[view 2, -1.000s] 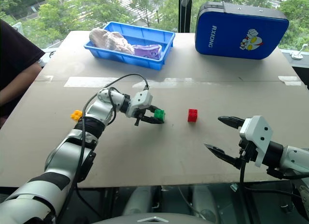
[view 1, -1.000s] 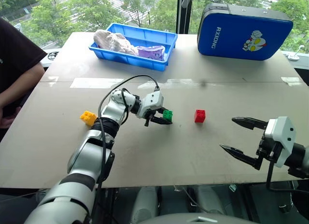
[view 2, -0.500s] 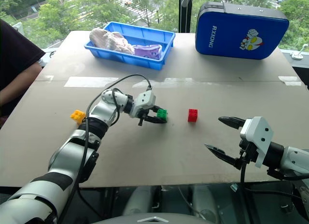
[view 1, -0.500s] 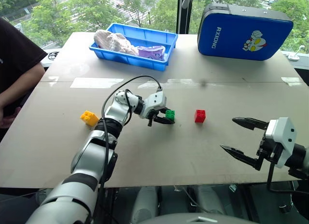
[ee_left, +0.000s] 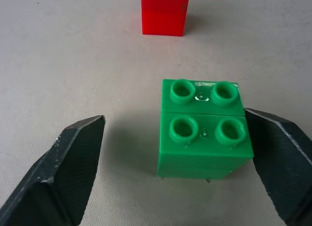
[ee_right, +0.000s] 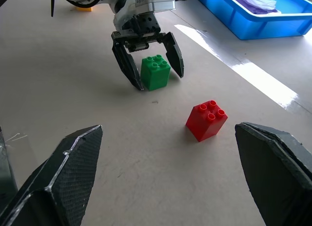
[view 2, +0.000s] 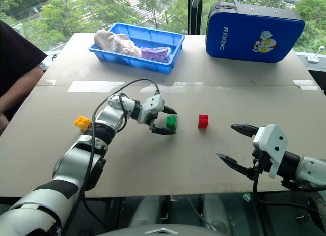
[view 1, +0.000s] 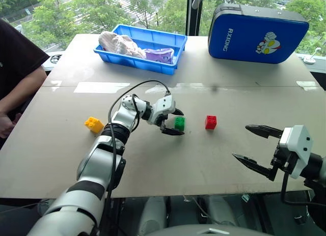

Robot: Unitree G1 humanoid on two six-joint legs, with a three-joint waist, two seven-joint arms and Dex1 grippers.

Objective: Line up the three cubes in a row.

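Hovering nearest the table's (view 1: 214, 170) front edge, the right gripper (view 1: 256, 147) hangs with its fingers spread wide and nothing between them, near and to the right of the red brick (view 1: 211, 122). Just left of the red brick sits the green brick (view 1: 179, 123), studs up on the table, with the left gripper (view 1: 175, 122) released around it, one finger close against its side and the other standing clear. Well to the left of the red brick lies the yellow brick (view 1: 93, 124), and far behind it stand a blue tray (view 1: 133, 60) and a blue case (view 1: 258, 34).
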